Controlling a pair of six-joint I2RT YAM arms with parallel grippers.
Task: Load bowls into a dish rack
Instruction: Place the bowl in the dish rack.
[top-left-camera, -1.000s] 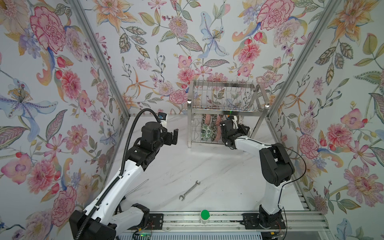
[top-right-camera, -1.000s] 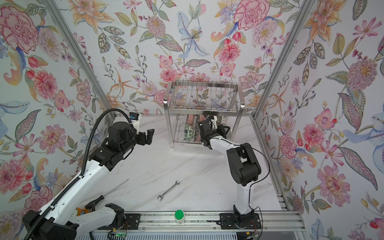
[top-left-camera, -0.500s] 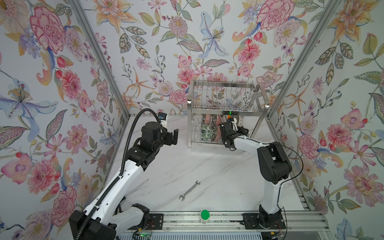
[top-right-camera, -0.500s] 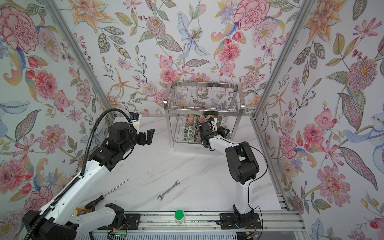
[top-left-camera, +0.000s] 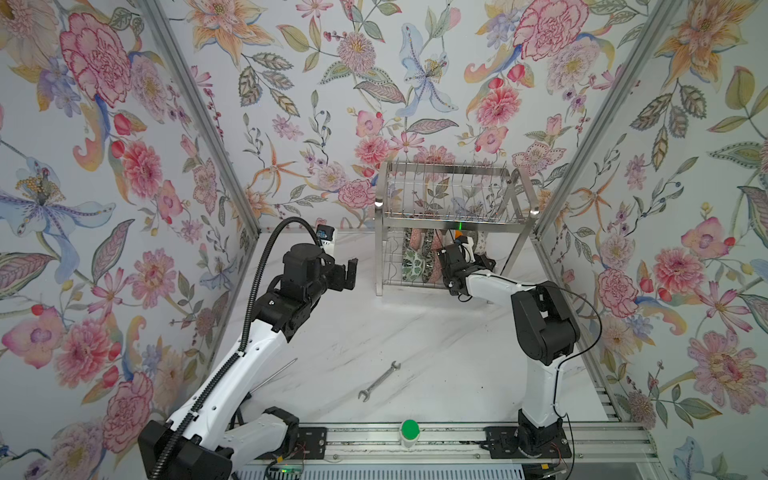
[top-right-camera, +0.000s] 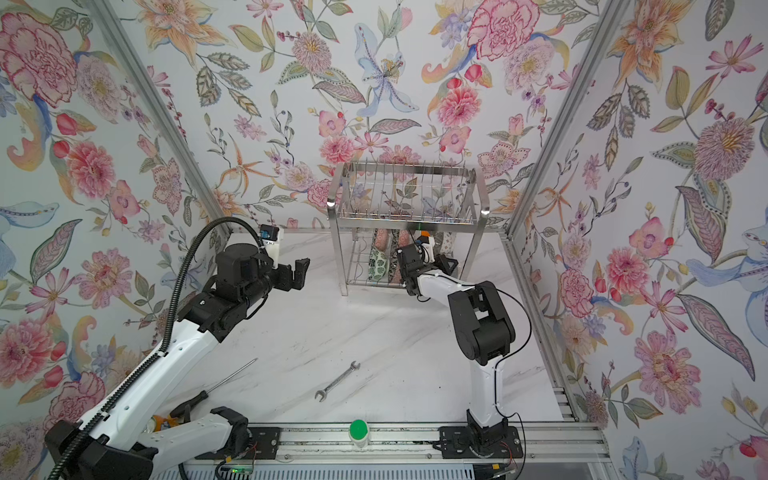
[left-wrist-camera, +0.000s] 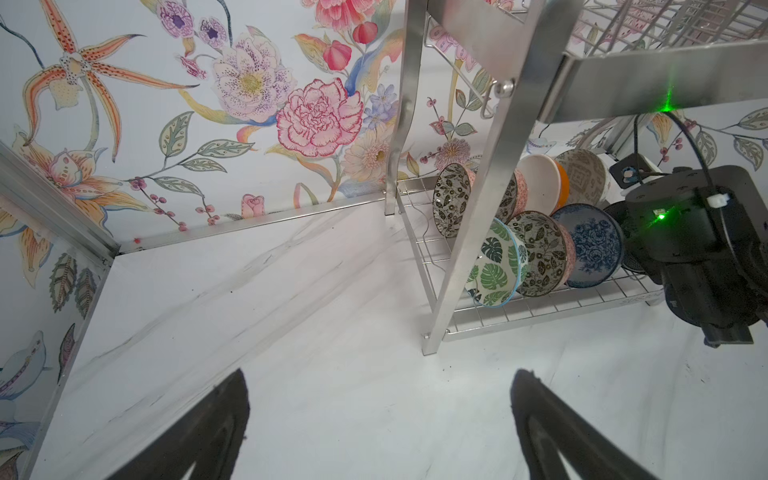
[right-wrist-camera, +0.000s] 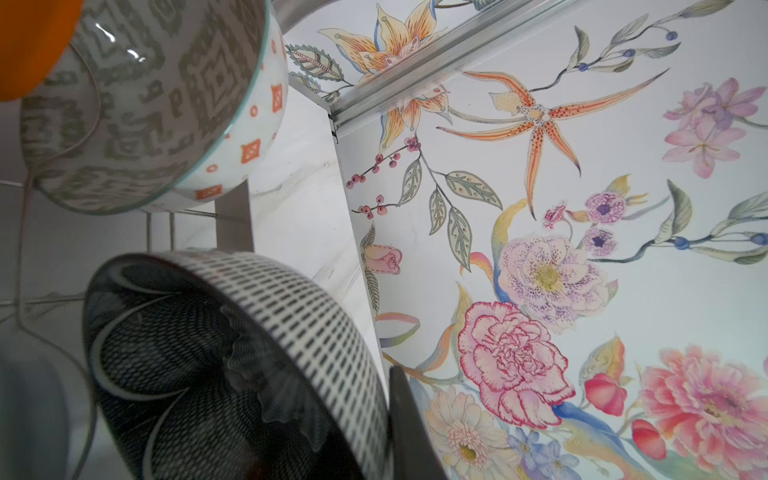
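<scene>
The steel dish rack (top-left-camera: 453, 223) (top-right-camera: 405, 225) stands at the back of the table. Several bowls lean on edge in its lower tier: a green-leaf bowl (left-wrist-camera: 494, 270), a black-and-white floral bowl (left-wrist-camera: 540, 253) and a blue-and-white bowl (left-wrist-camera: 592, 245) in front, others behind. My right gripper (top-left-camera: 449, 257) (right-wrist-camera: 386, 436) reaches into that tier. It is shut on the rim of a black-and-white dashed bowl (right-wrist-camera: 249, 353) that stands on edge beside the blue one. My left gripper (top-left-camera: 349, 274) (left-wrist-camera: 380, 382) hangs open and empty above the table, left of the rack.
A grey-patterned bowl with orange diamonds (right-wrist-camera: 145, 124) leans close behind the held one. A wrench (top-left-camera: 379, 381) and a screwdriver (top-right-camera: 216, 386) lie on the marble table near the front. A green-capped post (top-left-camera: 409, 430) sits on the front rail. Flowered walls enclose three sides.
My right arm has eased slightly toward the rack, still holding the bowl. The left arm has not moved.
</scene>
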